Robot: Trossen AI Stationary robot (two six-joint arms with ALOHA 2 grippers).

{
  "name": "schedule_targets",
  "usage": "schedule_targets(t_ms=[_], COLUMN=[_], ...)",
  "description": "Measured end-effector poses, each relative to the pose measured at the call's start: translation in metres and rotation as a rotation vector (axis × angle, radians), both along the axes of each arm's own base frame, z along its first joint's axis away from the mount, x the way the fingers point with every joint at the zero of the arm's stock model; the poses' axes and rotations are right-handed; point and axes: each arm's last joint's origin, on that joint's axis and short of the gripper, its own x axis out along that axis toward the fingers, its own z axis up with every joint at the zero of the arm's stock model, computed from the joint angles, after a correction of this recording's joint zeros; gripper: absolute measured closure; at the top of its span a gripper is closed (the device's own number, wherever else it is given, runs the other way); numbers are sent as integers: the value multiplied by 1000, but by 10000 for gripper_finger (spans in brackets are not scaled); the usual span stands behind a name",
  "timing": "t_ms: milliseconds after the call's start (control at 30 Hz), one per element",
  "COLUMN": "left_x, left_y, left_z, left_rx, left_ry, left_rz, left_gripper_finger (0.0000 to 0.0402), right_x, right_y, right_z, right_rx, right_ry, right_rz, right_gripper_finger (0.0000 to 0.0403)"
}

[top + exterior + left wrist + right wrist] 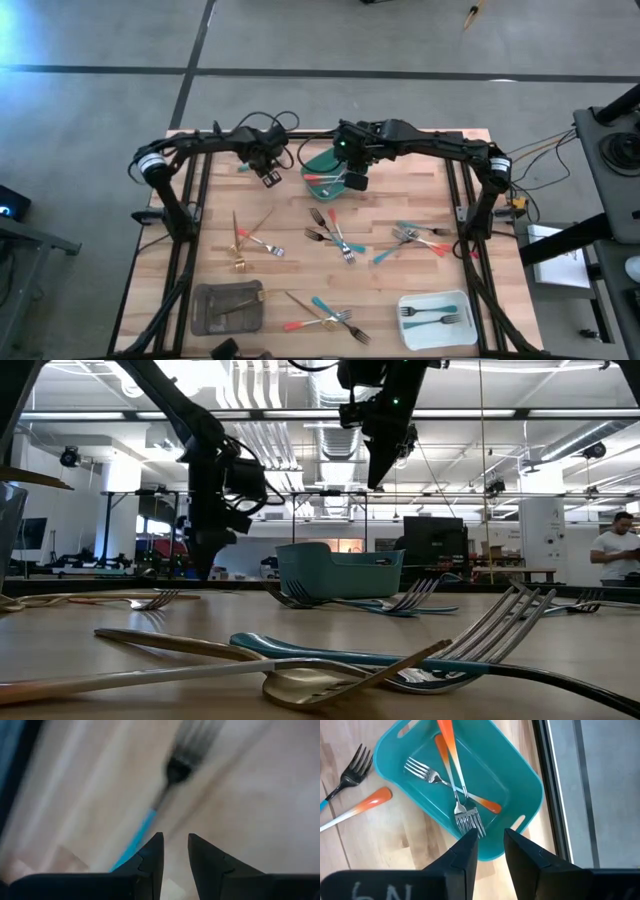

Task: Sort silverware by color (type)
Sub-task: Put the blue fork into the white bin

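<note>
My right gripper (490,842) is open and hovers above the near rim of the teal tray (520,775), high over it in the low view (385,455). Three forks with red-orange handles (452,775) lie crossed inside that tray. My left gripper (268,177) is open, low over the table's far left part. A dark fork with a teal handle (147,822) lies on the wood just beyond its fingers. More silverware lies scattered across the table's middle (335,238).
A grey tray (205,318) with gold utensils sits at the near left, and a white tray (462,330) with dark forks at the near right. Gold utensils (243,245) lie left of centre. A red-orange handle (370,800) rests beside the teal tray. A person (612,555) stands in the room behind.
</note>
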Motion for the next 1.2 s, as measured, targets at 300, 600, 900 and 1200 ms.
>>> schedule_targets(t_ms=[300,600,900,1200], left_x=[-9,-7,-5,-6], left_y=[14,18,24,25], left_z=[-1,-13,-25,-25], left_rx=[56,3,22,18], left_ry=[45,43,74,81], left_rz=[14,-39,-54,-69], left_gripper_finger=[329,329,329,347], right_x=[0,0,2,2], right_y=[-1,-1,-2,-2], right_z=[0,0,1,0], right_rx=[-1,-1,3,16], right_ry=[1,-7,-36,-47], right_rz=[0,-6,-36,-71], right_gripper_finger=[316,319,323,326])
